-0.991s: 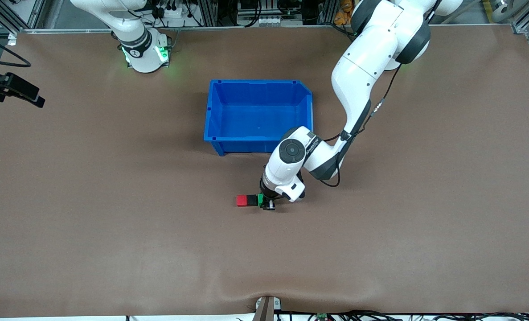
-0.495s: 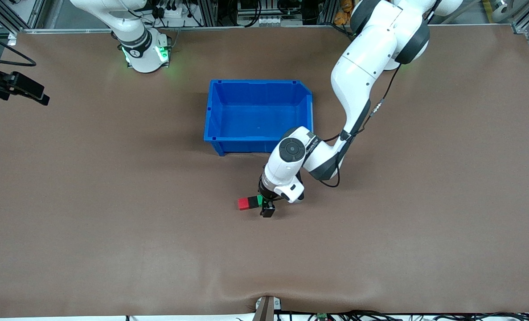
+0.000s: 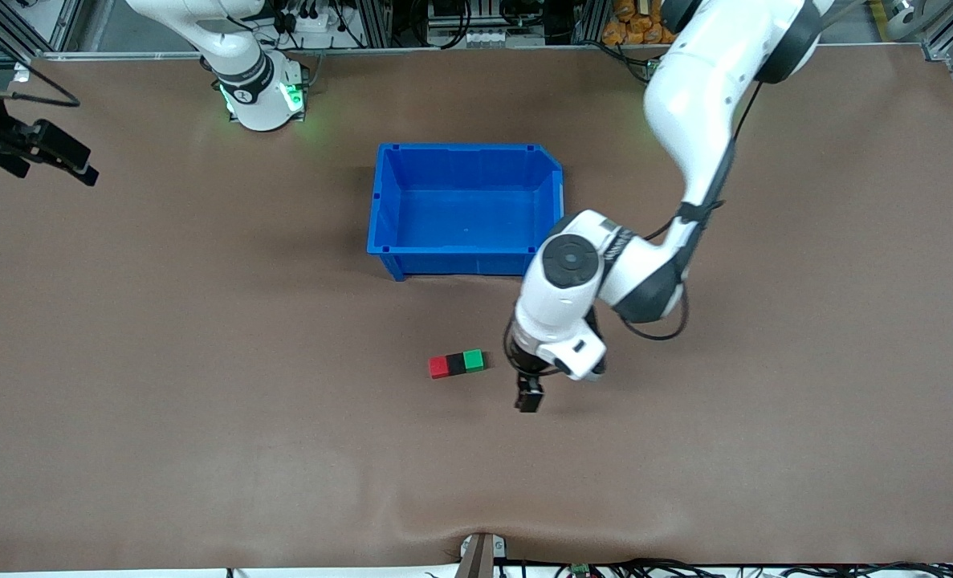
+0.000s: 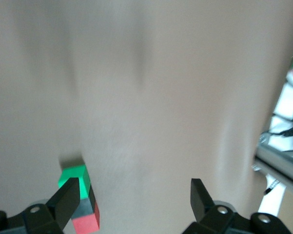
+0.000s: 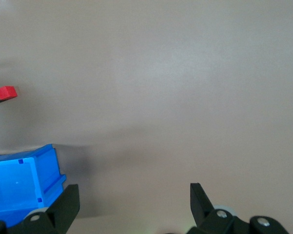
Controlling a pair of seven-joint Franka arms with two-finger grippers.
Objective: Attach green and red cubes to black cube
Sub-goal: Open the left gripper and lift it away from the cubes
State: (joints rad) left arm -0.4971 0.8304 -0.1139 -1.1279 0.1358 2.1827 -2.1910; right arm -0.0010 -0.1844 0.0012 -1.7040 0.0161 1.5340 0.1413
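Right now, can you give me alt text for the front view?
A red cube, black cube and green cube sit joined in a row on the table, nearer the camera than the blue bin. The left gripper hangs open beside them.

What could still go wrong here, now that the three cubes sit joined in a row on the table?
1. The open left gripper has lifted clear of the green cube; a low sideways sweep could knock the row apart.
2. The black cube and red cube look joined, but the bond is untested; a bump might separate them.
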